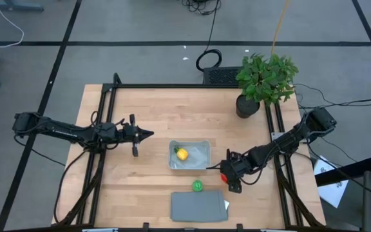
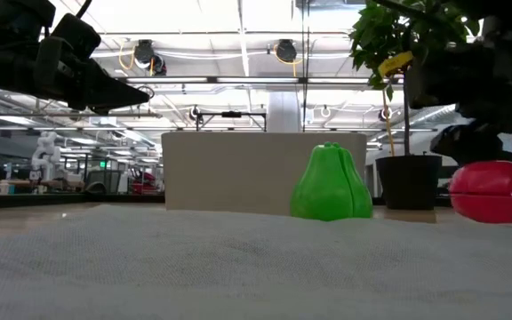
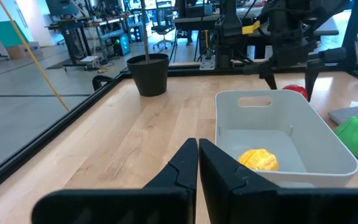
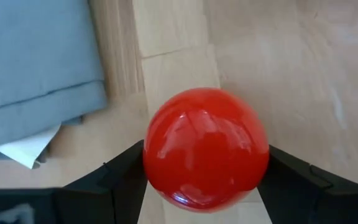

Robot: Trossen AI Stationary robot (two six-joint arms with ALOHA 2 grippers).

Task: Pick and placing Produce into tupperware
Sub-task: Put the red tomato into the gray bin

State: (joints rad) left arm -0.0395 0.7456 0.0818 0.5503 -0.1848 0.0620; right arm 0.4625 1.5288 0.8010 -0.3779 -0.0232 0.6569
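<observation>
Grasping the red round fruit (image 4: 205, 149) between its two dark fingers, the right pincer (image 1: 227, 174) sits low in the lower right of the high view, just right of the tupperware (image 1: 204, 154) and above the worktop (image 1: 147, 109). From the wrist camera the fruit fills the gap between the fingers, glossy and smooth, with pale wood beneath it. At frame centre the grey shallow tupperware holds the yellow fruit (image 1: 182, 154) near its left wall. Just below the box the green fruit (image 1: 198, 186), pear-shaped in the low view, lies on the wood beside the upper edge of the flat grey cloth (image 1: 198, 206). At centre left the left pincer (image 1: 148, 134) hangs clenched and empty, pointing toward the box. A potted plant (image 1: 266, 78) stands upper right.
</observation>
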